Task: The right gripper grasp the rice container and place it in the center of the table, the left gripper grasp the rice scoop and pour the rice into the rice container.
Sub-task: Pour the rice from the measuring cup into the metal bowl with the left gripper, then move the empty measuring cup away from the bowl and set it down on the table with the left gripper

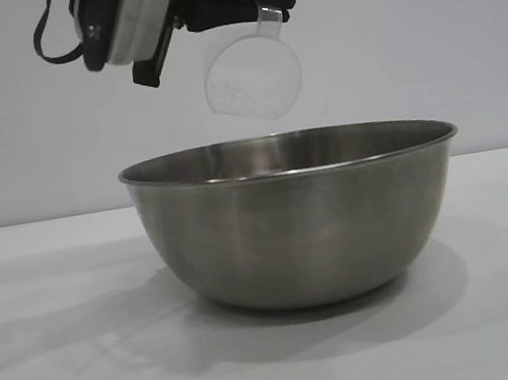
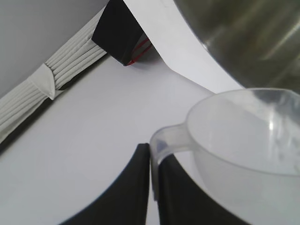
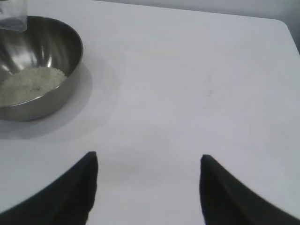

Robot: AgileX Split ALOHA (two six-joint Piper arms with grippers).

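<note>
Left gripper (image 2: pixel 152 187) clamped on scoop (image 1: pixel 253 77) handle, scoop tipped above bowl (image 1: pixel 296 217) rim. Bowl on table (image 1: pixel 61 372), well in from edges; rice (image 3: pixel 30 84) heaped inside. Right gripper (image 3: pixel 147 187) w/ jaws apart, holding nothing, away from bowl.

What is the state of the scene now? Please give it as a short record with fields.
rice container: steel bowl upright on the table
rice: pile lying inside the bowl
rice scoop: clear cup tipped in the air above the bowl, looks nearly empty
left gripper: shut on the scoop's handle
right gripper: open, holding nothing, over bare table away from the bowl
</note>
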